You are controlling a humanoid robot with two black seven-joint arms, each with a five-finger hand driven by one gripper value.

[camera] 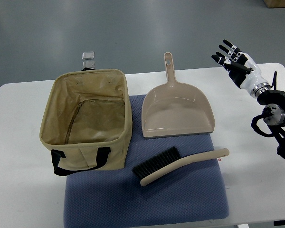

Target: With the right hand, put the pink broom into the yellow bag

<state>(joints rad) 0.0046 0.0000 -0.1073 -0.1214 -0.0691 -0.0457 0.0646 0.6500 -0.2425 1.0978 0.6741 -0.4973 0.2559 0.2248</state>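
Observation:
A pale pink hand broom (180, 165) with black bristles lies on a blue mat (147, 199), its handle pointing right. The yellow fabric bag (87, 121) stands open and empty on the mat's left, black handle at its near side. My right hand (230, 58) is raised over the table's far right, fingers spread, holding nothing, well above and to the right of the broom. The left arm is out of view.
A pink dustpan (176, 110) lies between the bag and my right hand, its handle pointing away. The white table (19, 180) carries it all. Two small metal squares (88, 59) lie on the floor beyond the bag.

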